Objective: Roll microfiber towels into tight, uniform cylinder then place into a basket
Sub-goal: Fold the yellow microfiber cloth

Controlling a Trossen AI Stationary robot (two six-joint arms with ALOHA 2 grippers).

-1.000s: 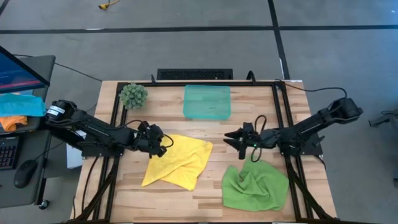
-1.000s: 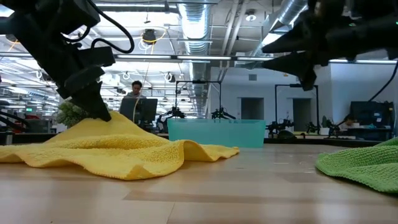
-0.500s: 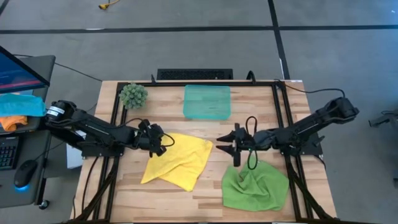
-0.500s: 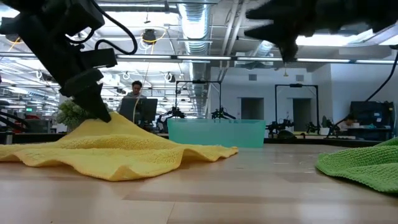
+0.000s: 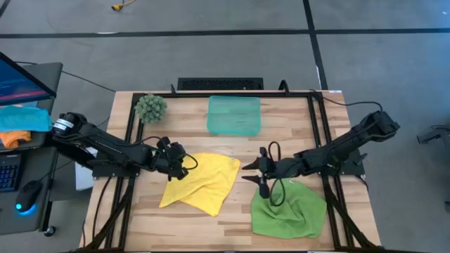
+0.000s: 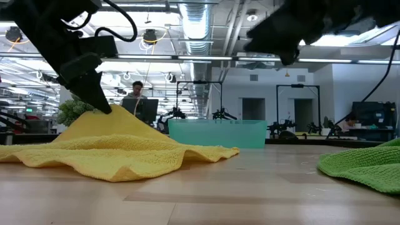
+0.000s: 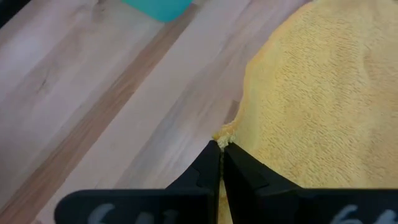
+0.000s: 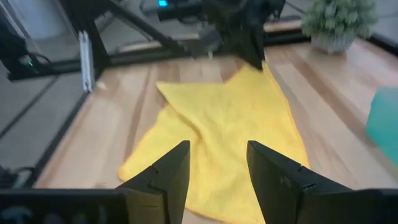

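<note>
The yellow microfiber towel (image 5: 204, 179) lies crumpled left of the table's middle, with its far left corner raised into a peak (image 6: 115, 115). My left gripper (image 5: 184, 166) is shut on that corner. The light green towel (image 5: 288, 209) lies bunched at the near right. My right gripper (image 5: 251, 173) hangs open in the air between the two towels, pointing at the yellow one and touching nothing. The teal basket (image 5: 234, 114) stands at the far middle with nothing in it. My left gripper pinches the yellow towel's far left corner (image 7: 225, 133) between its two shut fingers. The fingers come slanting down from the table's left. The corner is lifted off the wood, and the cloth slopes down from it to the rest of the towel, which lies on the table.
A green potted plant sits at the far left corner. Black frame rails (image 5: 318, 133) run along the table's left, right and far sides. Bare wood (image 5: 239, 151) shows between basket and towels.
My right gripper has moved toward the table's left and a little toward the near edge, closing in on the yellow towel, and has rolled about its own axis. It has stayed open.
</note>
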